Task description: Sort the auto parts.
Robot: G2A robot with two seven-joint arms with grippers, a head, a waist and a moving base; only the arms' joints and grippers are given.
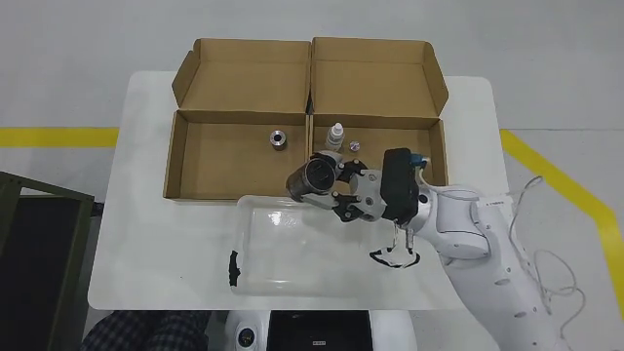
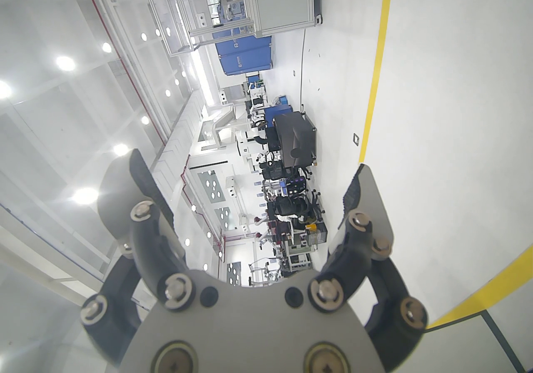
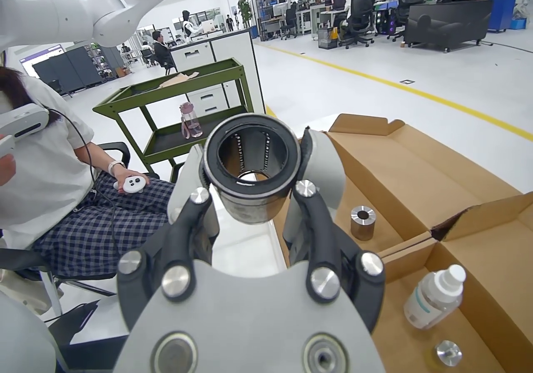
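Nearest the robot, on the table [image 1: 146,205] short of the left box [image 1: 224,161], is a clear tray [image 1: 292,249]. It's v. hard to read thru the glare. A black strip [image 1: 233,267] lies by the tray corner away from the box, and a black loop [image 1: 395,258] on the tray's other side, partly under the arm. Can't say what either is.

Right gripper [image 3: 255,166] is at the left box's front wall, by the corner shared w/ the right box [image 1: 390,136]. Its fingers are closed partway onto a cylindrical bearing [image 3: 254,204], pinched across the body w/ the bore facing outward. That's prob. so it can be laid down w/o a regrip. Its spot at that wall suggests the left box is the target. A metal bushing [image 1: 278,138] sits mid-floor there, so like w/ like, at a guess.

Beside the left box, in the right one, are a small bottle [image 1: 335,136] and a metal cap [image 1: 355,143].

The bearing's well above the wall, but can't tell whether it's past it. The fingers hide its sides.

Left gripper [image 2: 250,166] is up well clear of the left box, wide open and empty, likely parked out of the way.
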